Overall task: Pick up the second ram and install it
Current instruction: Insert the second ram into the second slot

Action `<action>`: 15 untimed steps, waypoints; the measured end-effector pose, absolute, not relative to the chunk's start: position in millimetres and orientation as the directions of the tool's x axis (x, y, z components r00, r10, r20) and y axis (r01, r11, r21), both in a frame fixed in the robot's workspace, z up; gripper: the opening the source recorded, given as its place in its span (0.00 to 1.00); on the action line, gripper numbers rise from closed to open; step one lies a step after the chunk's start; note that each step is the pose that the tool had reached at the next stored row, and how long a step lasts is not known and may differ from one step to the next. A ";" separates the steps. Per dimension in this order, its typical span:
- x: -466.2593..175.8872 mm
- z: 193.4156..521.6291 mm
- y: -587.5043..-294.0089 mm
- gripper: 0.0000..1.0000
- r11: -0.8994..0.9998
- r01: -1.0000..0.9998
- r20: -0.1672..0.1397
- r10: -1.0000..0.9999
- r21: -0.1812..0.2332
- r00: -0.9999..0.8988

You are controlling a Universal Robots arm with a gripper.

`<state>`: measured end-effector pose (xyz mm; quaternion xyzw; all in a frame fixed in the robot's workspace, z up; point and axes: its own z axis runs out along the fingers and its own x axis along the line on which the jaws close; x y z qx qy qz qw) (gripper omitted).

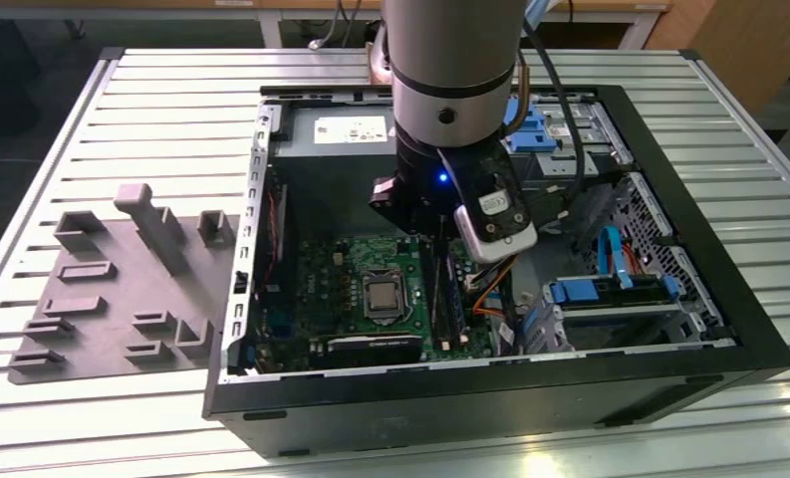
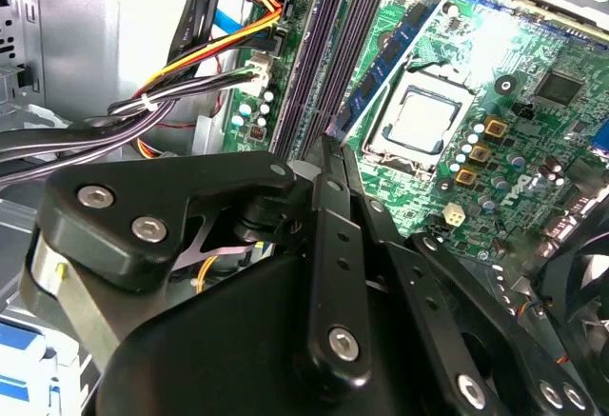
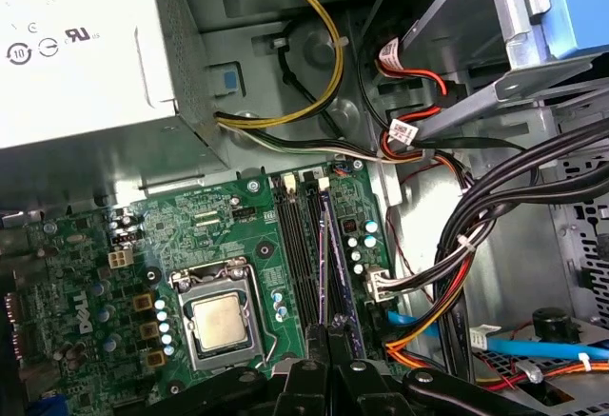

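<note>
My gripper (image 3: pixel 330 326) is drawn narrow about the middle of the second ram (image 3: pixel 332 256), and as far as I can judge it pinches the stick; the stick stands on edge at the dark slots (image 3: pixel 298 245) on the green board (image 3: pixel 205 218), inside the open case (image 1: pixel 501 398); whether it is fully down in its slot I cannot tell. The step in hand looks to me like the seating; to do it well I would hold the stick square to the slot and level end to end, so that both ends go down together, since a tilted stick would likely jam at one end; the push should run straight down into the board, firm but not sudden, because the board may flex; the cables (image 3: pixel 495 197) lie near the slot on the side away from the processor, and I would mind that none slips under the stick. My arm (image 1: pixel 450 60) comes down nearly upright into the case, the gripper pointing down at the board, well apart from the grey tray (image 1: pixel 103 299) on the table (image 1: pixel 168 119).
</note>
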<state>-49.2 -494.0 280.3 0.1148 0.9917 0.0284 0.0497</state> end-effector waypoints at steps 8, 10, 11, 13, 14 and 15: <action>-49.2 279.0 -494.0 0.12 0.972 0.225 -0.092 0.230 0.068 -0.969; -49.2 279.0 -494.0 0.12 0.972 0.225 -0.092 0.230 0.068 -0.969; -49.2 278.8 -494.0 0.12 0.972 0.225 -0.092 0.230 0.068 -0.969; -49.2 278.0 -493.9 0.12 0.972 0.225 -0.092 0.230 0.068 -0.969; -49.2 277.5 -493.9 0.12 0.972 0.225 -0.092 0.230 0.068 -0.969; -49.2 277.0 -494.0 0.12 0.972 0.224 -0.092 0.230 0.068 -0.969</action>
